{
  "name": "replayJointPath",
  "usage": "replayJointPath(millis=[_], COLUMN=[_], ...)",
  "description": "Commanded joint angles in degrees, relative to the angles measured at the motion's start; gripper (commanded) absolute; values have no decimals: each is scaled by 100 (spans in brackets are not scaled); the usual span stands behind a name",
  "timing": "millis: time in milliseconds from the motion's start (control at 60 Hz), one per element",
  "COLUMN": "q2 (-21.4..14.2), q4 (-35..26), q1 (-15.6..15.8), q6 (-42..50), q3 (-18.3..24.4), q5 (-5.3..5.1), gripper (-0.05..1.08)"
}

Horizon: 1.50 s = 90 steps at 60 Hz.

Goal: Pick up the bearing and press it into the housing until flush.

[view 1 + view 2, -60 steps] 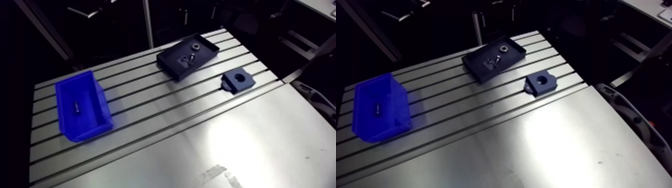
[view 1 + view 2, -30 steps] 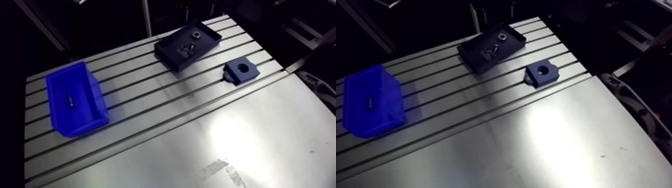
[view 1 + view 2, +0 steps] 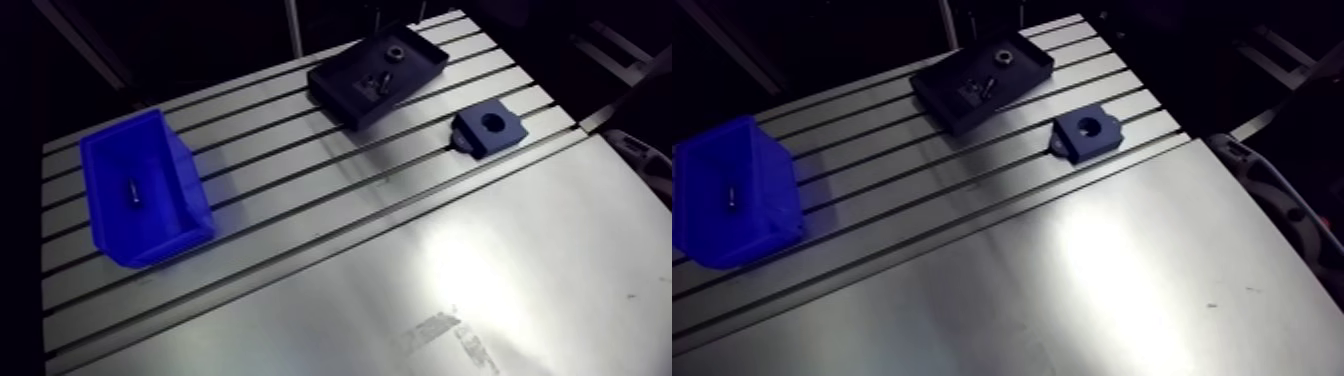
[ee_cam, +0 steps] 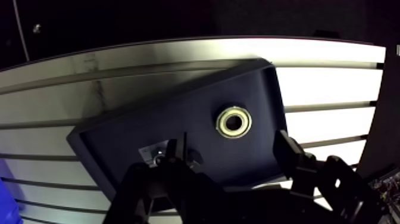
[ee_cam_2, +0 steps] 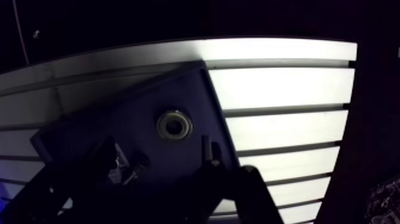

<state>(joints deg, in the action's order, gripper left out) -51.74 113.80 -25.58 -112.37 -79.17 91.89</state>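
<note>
Change: my arm camera has swung since earlier, but the parts on the worktop [image 3: 400,250] lie as before, so I judge I'm still approaching.
End effector [image 4: 231,152]: released, empty, over the matte dark tray [image 4: 149,119].
Bearing [image 4: 234,122]: shiny metal ring, flat in the tray, just ahead of the fingers.
Housing [image 3: 505,133]: dark block with a round bore, well apart.

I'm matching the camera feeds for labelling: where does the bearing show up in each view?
Arm view: the bearing lies toward the far end of the black tray, near the table's far edge.
Wrist view: the bearing lies on the tray floor just ahead of the open end effector, roughly in line with the gap between its fingers.
Shared landmark: the black tray holding it.
</note>
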Motion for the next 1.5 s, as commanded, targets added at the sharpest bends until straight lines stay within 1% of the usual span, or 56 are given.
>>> replayJointPath(millis=[17, 183, 833, 1083, 1133, 1500], q2=[44, 64, 205, 230, 240, 275], q4=[24, 106, 209, 217, 217, 217], q1=[-8, -17, -44, -35, -42, -35], q6=[7, 9, 0, 0, 0, 0], q3=[-31, -74, -94, -94, -94, -77], q5=[0, 0, 8, 8, 8, 8], gripper=[23, 25, 26, 29, 31, 35])
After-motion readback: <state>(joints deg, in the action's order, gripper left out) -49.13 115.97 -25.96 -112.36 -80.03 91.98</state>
